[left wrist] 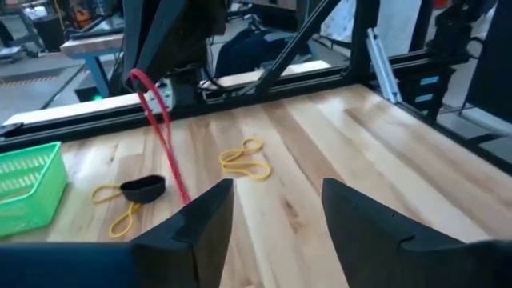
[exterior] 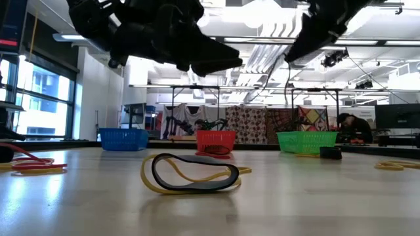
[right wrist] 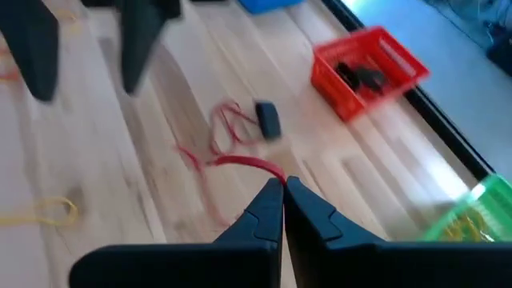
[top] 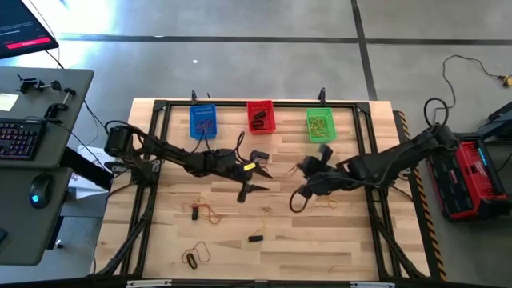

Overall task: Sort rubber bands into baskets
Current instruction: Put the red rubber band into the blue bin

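Right gripper (right wrist: 283, 186), shut on a red band (right wrist: 240, 162), apparently hangs centre-right; blue basket (top: 203, 122) lies upper left. Left gripper (left wrist: 276, 200) part open.

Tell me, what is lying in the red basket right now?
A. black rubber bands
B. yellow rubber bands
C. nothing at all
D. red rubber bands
A: from above, the red basket holds dark black bands, and the right wrist view shows the same black loops inside it, while the yellow ones sit in the green basket.
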`<state>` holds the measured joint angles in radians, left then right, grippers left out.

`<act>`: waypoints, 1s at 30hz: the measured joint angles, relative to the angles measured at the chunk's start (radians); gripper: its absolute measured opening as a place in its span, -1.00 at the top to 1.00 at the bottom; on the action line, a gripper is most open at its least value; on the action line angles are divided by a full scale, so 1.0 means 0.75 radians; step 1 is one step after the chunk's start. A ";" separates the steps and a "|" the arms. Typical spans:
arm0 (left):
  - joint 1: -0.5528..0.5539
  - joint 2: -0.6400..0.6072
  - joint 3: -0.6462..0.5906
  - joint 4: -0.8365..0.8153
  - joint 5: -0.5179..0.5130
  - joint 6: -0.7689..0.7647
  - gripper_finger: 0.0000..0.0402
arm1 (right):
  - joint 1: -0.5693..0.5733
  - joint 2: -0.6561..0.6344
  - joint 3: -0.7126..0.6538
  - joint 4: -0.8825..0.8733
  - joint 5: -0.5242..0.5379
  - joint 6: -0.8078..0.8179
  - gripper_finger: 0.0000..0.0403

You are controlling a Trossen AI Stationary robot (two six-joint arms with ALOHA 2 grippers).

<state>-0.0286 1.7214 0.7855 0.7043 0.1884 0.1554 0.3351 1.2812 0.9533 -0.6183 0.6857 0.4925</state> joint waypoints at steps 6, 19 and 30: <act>-0.022 0.000 0.039 0.001 -0.076 -0.062 -0.03 | 0.044 0.066 -0.001 0.217 0.027 -0.140 1.00; -0.045 -0.001 0.050 0.014 -0.154 -0.160 -0.02 | 0.055 0.108 -0.002 0.374 0.064 -0.195 1.00; -0.060 -0.001 0.050 0.058 -0.311 -0.168 -0.02 | 0.055 0.108 -0.002 0.415 0.069 -0.215 1.00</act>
<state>-0.0738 1.7210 0.8230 0.7478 -0.0447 0.0298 0.3762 1.3624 0.9516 -0.3072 0.7376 0.3313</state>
